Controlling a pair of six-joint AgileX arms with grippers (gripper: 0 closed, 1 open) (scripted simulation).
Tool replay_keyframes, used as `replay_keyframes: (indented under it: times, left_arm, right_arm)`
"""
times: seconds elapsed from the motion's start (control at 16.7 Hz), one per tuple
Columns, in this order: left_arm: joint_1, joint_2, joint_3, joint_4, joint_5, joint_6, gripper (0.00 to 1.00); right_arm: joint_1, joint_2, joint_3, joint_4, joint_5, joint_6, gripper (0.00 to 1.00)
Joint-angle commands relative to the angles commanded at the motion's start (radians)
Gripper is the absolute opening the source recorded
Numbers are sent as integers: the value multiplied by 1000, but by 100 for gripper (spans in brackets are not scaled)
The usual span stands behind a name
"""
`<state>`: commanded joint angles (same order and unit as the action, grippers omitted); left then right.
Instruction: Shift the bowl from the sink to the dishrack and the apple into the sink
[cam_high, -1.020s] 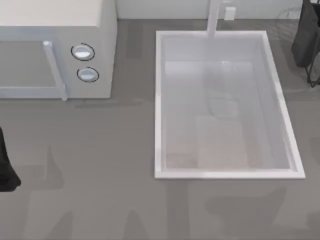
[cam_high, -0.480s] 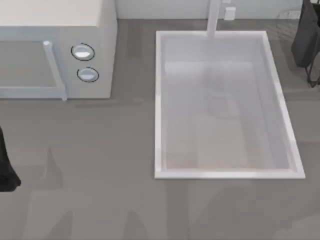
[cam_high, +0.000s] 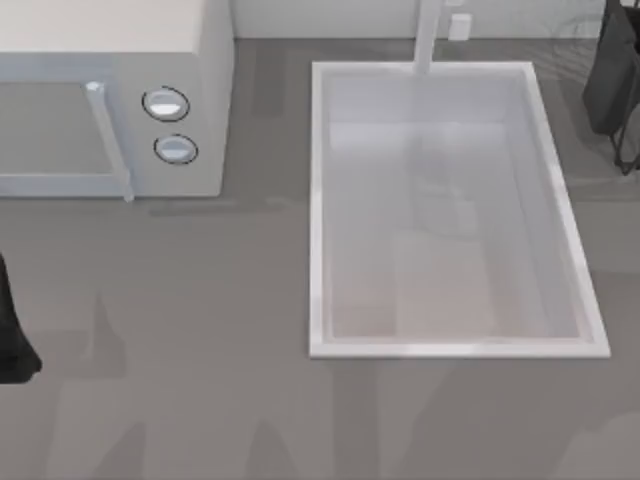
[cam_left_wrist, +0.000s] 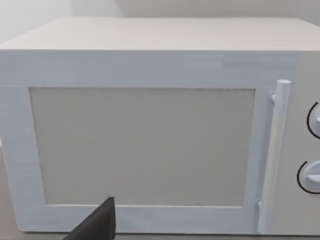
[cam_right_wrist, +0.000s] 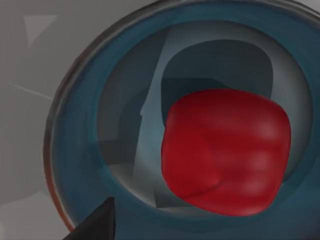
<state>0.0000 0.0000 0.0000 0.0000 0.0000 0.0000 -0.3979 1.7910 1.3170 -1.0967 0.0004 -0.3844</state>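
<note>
Only the faint shadows in the sink (cam_high: 318, 200) and on the worktop have drifted since a second ago. The apple (cam_right_wrist: 227, 150) sits over the bowl (cam_right_wrist: 75, 150); can't tell if they're touching. The right end effector (cam_right_wrist: 95, 224) hovers above both, and I can't tell how open it is or whether it holds anything. My guess is it's the apple's turn, and next it needs carrying to the sink. The left arm (cam_high: 12, 330) is parked at the worktop's left.

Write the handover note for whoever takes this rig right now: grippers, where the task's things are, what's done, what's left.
Left arm: parked at the table's left edge, its wrist camera facing the white microwave with two round knobs.
Right arm: out of the top view; its wrist camera looks down close on the round glossy blue bowl.
The small glossy red apple lies inside that bowl.
The large white rectangular sink holds neither.
Done: the bowl is out of the sink.
Left: I cannot tell whether the bowl sits on the dishrack; the apple must go into the sink.
</note>
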Motion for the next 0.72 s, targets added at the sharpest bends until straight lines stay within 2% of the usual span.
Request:
replay_keyframes:
  times: [0.3,0.72]
  left_arm:
    - [0,0,0,0,0,0,100]
    - [0,0,0,0,0,0,100]
  right_arm:
    - [6,22,-37,58,-2,1,100]
    - [3,134,-183,318,5,4,100]
